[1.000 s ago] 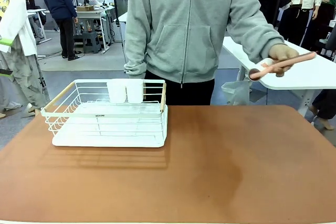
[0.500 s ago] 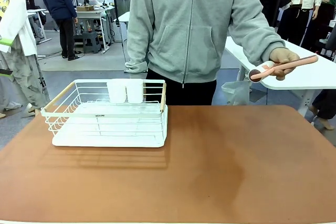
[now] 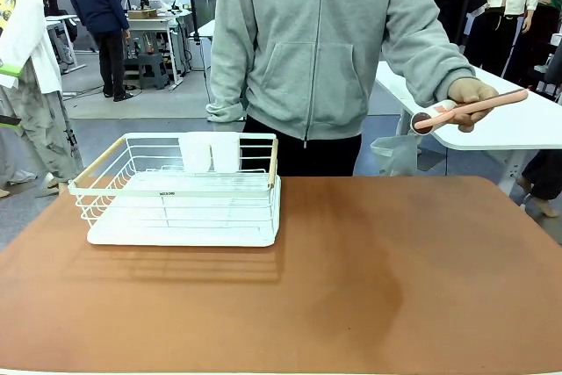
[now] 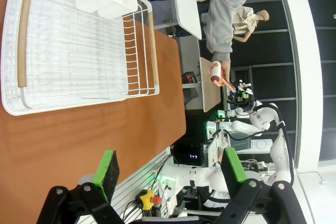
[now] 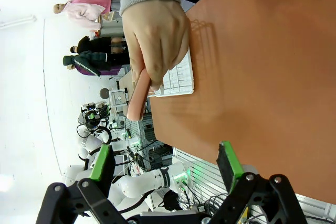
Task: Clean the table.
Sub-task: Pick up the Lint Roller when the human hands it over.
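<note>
The table [image 3: 351,287] spreads reddish-brown before us; a white dish rack [image 3: 180,191] sits on its left part; past its far right corner a person's hand [image 3: 471,90] holds a pink-handled roller [image 3: 457,111]; our left gripper [image 4: 169,163] and right gripper [image 5: 164,162] gape wide, empty.

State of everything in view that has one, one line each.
table: carries the rack at its left, faint darker patch right of the middle.
dish rack: upright on the table.
white caddy: hung at the rack's far rail.
lint roller: held in the air off the table's far right corner.
person's hand: closed on the roller's handle.
left pincer: open, holding nothing.
right pincer: open, holding nothing.
</note>
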Robot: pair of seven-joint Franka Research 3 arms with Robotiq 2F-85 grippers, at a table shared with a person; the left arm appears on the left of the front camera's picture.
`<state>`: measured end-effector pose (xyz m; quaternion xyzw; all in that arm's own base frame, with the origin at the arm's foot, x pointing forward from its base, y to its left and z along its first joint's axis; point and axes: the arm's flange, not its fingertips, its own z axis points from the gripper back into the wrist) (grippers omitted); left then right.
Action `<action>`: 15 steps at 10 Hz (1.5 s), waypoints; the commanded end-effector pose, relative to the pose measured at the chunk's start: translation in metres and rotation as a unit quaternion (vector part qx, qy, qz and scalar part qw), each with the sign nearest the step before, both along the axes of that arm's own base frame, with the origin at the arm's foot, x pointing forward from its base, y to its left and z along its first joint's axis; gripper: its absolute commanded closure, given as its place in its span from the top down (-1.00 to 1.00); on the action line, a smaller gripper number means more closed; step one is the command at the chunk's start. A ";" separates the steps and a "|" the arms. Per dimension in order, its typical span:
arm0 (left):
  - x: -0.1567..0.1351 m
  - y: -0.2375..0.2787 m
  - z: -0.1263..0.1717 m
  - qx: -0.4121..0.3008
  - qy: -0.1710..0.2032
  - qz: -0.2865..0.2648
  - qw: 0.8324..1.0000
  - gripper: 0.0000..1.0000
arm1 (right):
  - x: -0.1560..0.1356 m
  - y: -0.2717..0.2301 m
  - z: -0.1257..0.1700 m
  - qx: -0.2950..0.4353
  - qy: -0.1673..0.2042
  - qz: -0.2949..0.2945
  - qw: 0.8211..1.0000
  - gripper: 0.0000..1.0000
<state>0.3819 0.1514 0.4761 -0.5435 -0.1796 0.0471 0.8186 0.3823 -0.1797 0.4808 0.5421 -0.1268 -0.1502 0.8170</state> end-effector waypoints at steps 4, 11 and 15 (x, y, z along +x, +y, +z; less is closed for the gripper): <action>-0.001 0.001 0.001 -0.005 -0.005 0.000 1.000 1.00 | -0.004 0.009 0.010 -0.010 -0.001 -0.005 1.000 1.00; -0.001 0.001 0.001 -0.005 -0.005 0.000 1.000 1.00 | 0.011 0.101 0.047 -0.050 0.183 -0.177 0.966 1.00; -0.001 0.001 0.001 -0.005 -0.005 0.000 1.000 1.00 | 0.025 0.123 0.039 -0.039 0.159 -0.176 0.971 1.00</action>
